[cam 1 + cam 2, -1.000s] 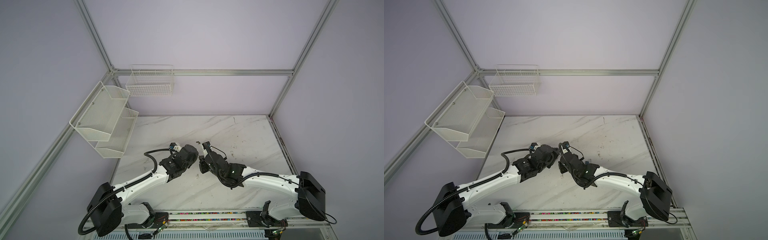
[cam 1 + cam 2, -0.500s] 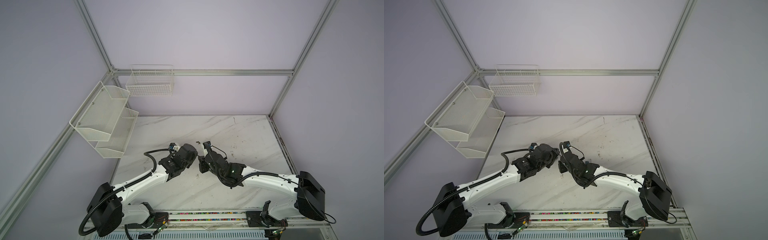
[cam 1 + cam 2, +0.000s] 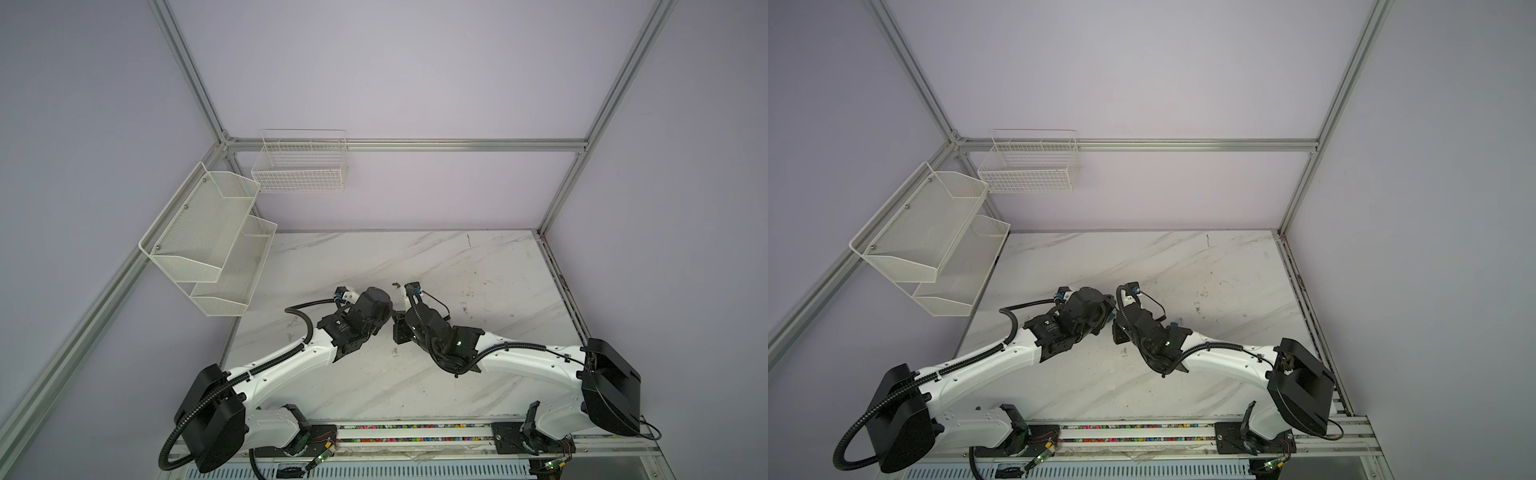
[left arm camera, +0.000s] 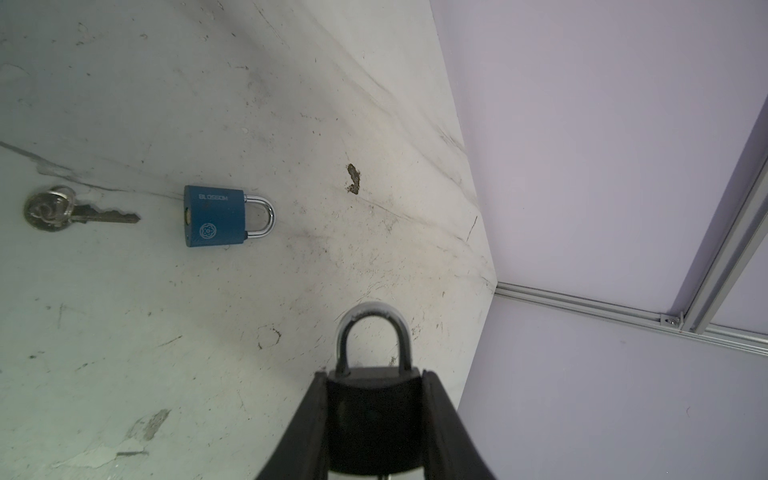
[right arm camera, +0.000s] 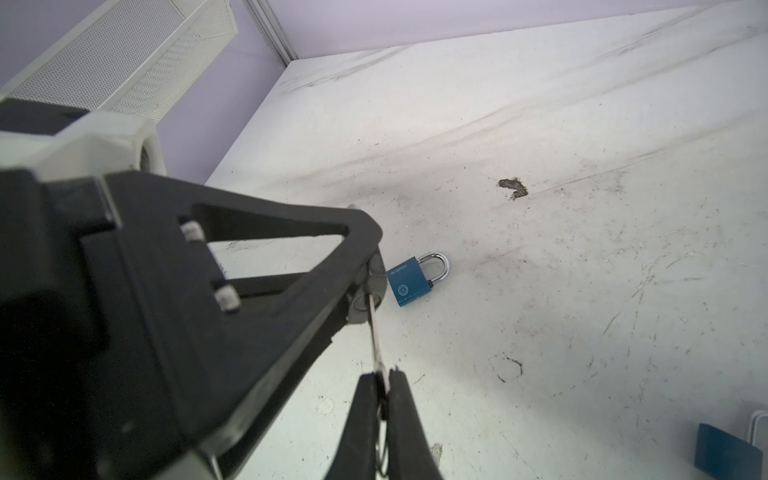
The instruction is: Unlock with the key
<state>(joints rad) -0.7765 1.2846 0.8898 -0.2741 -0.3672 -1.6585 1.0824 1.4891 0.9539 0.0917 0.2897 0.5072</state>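
1. The black lock [image 4: 374, 415] is up off the worktop, clamped across its body by my left gripper [image 4: 374, 376]. Its shackle [image 4: 372, 328] is shut and points away from that wrist.
2. The keyway [image 5: 367, 297] sits in the lock's grey bottom face, and that face is turned towards my right arm.
3. The key [image 5: 376, 345] is pinched by its head in my right gripper [image 5: 384, 379], jaws squeezed almost together on it. The blade's long axis runs straight from that gripper to the keyway, tip right at the slot. How deep it sits, I can't tell.
4. It all hangs on that line. I reckon it's a push along the blade, then a twist, with the right arm driving and the left only bracing.
5. Further out on the worktop [image 4: 291, 104], a blue lock [image 4: 214, 216] and a spare key [image 4: 79, 212] lie flat, well apart from both grippers.
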